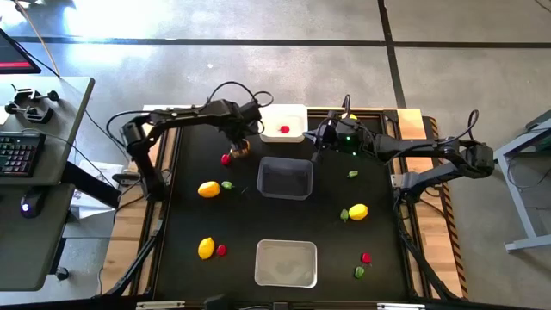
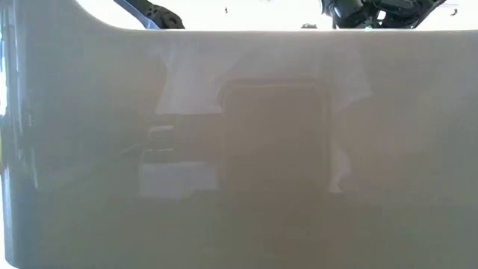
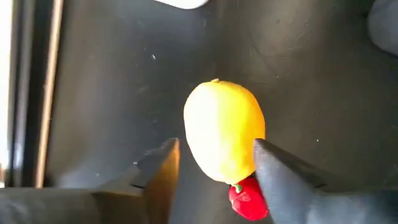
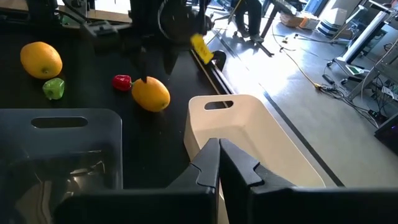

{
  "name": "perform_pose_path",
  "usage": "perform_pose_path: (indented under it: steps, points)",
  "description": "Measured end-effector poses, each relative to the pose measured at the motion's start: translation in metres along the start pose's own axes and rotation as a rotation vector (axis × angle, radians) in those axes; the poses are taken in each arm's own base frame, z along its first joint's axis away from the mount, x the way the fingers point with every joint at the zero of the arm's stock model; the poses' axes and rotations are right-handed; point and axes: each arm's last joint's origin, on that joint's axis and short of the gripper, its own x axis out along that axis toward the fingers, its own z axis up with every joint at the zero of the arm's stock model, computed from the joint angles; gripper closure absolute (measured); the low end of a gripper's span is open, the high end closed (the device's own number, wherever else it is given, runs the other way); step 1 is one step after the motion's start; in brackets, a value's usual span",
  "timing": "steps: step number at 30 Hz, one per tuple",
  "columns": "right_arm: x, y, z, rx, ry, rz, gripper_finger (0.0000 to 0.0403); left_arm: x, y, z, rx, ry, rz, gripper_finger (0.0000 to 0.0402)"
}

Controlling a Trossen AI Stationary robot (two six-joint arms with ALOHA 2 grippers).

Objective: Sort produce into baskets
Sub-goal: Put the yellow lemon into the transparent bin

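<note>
Left wrist view: left gripper (image 3: 214, 165) spread, apparently straddling a lemon (image 3: 224, 130); right gripper (image 4: 219, 163) clenched.

I see a matt black table (image 1: 189, 224) with faint scuffs, edged in pale wood. The lemon (image 3: 224, 130) looks smooth, slightly glossy plastic; the red berry (image 3: 247, 199) beside it shines too. The white basket (image 4: 261, 134) is opaque, satiny plastic, and the clear basket (image 4: 59, 149) glossy. The left end effector (image 3: 214, 165) fingers (image 3: 286, 180) look matt grey.

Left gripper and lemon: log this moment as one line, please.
left gripper: open, jaws around lemon beside red berry | right gripper: shut, beside white basket | white basket: one red berry
</note>
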Motion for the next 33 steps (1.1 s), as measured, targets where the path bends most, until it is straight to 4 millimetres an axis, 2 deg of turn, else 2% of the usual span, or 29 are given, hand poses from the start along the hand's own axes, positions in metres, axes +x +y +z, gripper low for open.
perform_pose_path:
  steps: [5, 9, 18, 33]
  points:
    - [0.000, 0.000, 0.000, -0.001, 0.004, 0.001, 0.0403, 0.016, -0.001, 0.002, -0.006, 0.055, -0.013, 0.0151]
    - [0.000, 0.000, 0.000, -0.001, 0.004, 0.001, 0.0403, 0.027, -0.002, 0.004, -0.003, 0.083, -0.020, 0.0147]
    - [0.000, 0.000, -0.001, -0.001, 0.011, 0.003, 0.0403, 0.039, 0.005, 0.006, -0.034, 0.087, -0.014, 0.0147]
    - [0.000, 0.000, -0.001, -0.001, 0.011, 0.003, 0.0403, 0.044, 0.010, -0.003, 0.022, 0.146, -0.016, 0.0199]
